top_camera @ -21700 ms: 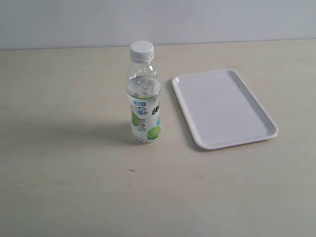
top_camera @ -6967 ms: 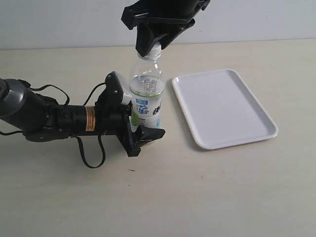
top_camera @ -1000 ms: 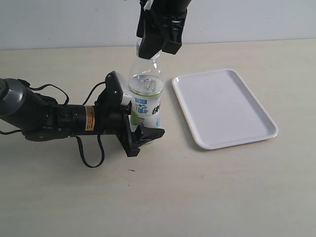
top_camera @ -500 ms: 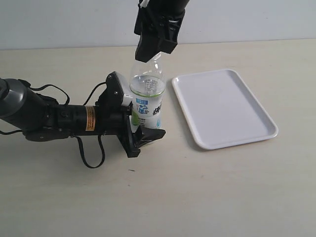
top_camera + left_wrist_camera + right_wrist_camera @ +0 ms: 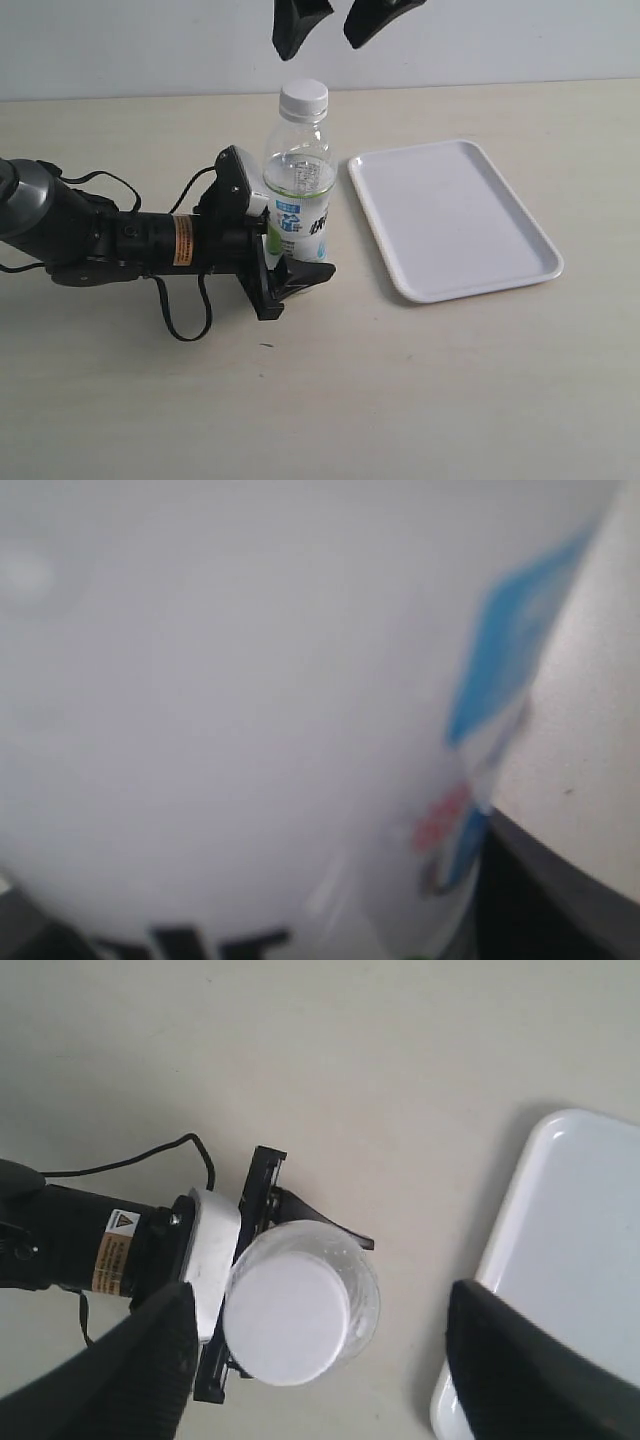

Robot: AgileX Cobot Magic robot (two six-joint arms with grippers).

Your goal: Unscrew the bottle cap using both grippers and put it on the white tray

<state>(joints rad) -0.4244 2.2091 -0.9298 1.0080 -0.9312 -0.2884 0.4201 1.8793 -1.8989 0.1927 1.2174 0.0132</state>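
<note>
1. Bottle cap [image 5: 303, 96] sits on top of the bottle [image 5: 298, 180]; I judge it light, stiff and a little slippery, so take it by its sides.
2. Your right gripper [image 5: 322, 40] hangs above the bottle, jaws wide apart and empty; your left gripper [image 5: 290, 262] clamps the bottle's lower part.
3. Beside the bottle lies the white tray [image 5: 455, 220], not touching it; nothing stands between them.

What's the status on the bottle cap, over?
Left gripper clamped on bottle. Right gripper open above cap, not touching. Cap on bottle, tray bare. Nothing in the way.
</note>
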